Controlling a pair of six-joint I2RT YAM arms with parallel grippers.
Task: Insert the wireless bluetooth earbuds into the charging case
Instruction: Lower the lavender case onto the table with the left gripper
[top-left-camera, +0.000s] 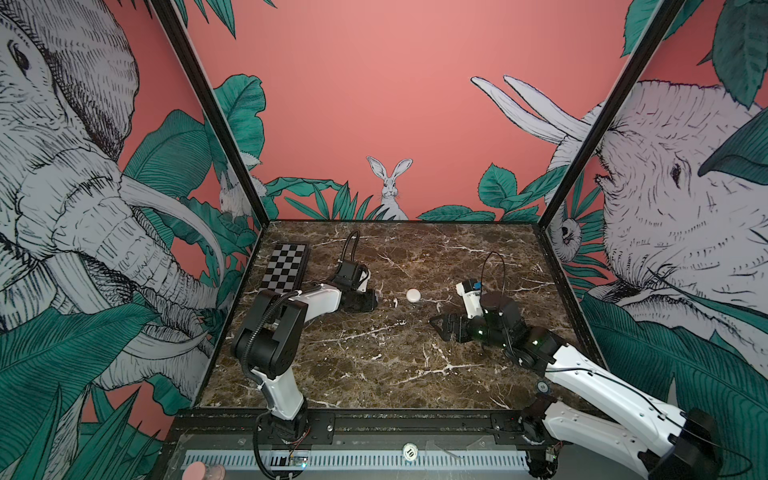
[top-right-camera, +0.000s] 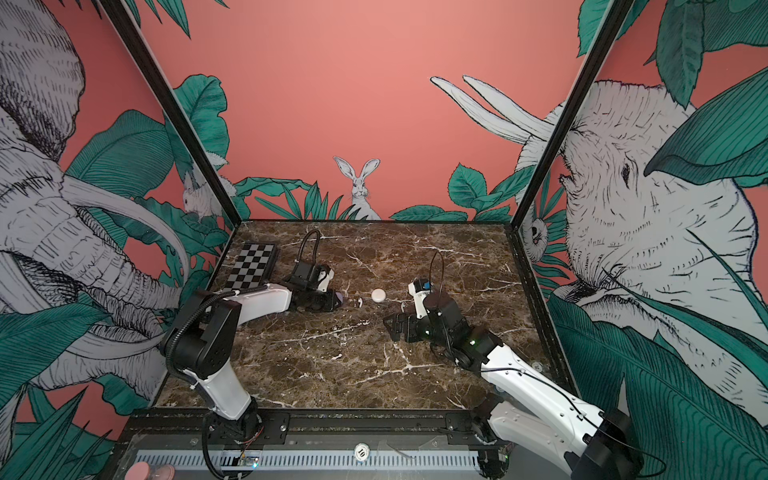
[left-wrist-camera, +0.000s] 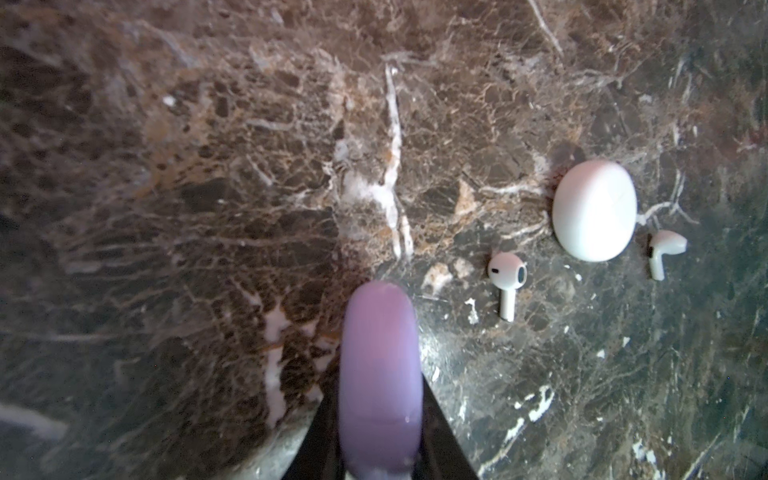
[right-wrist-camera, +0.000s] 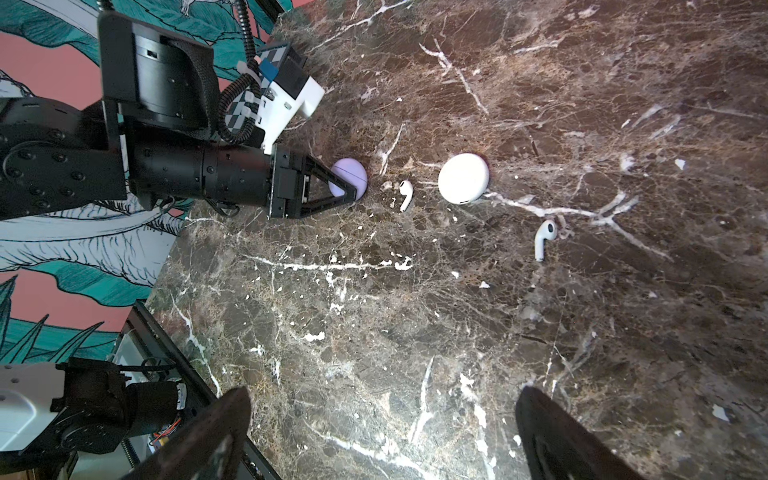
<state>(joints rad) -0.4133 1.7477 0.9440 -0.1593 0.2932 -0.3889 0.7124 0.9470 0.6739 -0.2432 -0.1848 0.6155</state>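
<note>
My left pincer (right-wrist-camera: 348, 189) clamped on closed lilac case (left-wrist-camera: 380, 365); right pincer (right-wrist-camera: 382, 397) wide apart, empty. White bud (right-wrist-camera: 405, 193) and second bud (right-wrist-camera: 544, 239) lie on desk (right-wrist-camera: 415, 332), flanking closed white case (right-wrist-camera: 464, 178). Risk: smooth tiny buds squirt from fingertips.

We see two white-and-black arms reaching in from the near edge. Our left arm (top-left-camera: 270, 332) rises from its base, folds at a black elbow and stretches forward toward the middle. Its left hand (right-wrist-camera: 351, 183) tilts steeply down and points rightward, with the fingers closed on a lilac case (left-wrist-camera: 379, 353). Our right arm (top-left-camera: 602, 386) comes in low from the near right corner, its wrist turned toward the middle. The right hand (right-wrist-camera: 384, 390) points leftward, its two dark fingers (right-wrist-camera: 561, 436) spread wide apart and empty.
</note>
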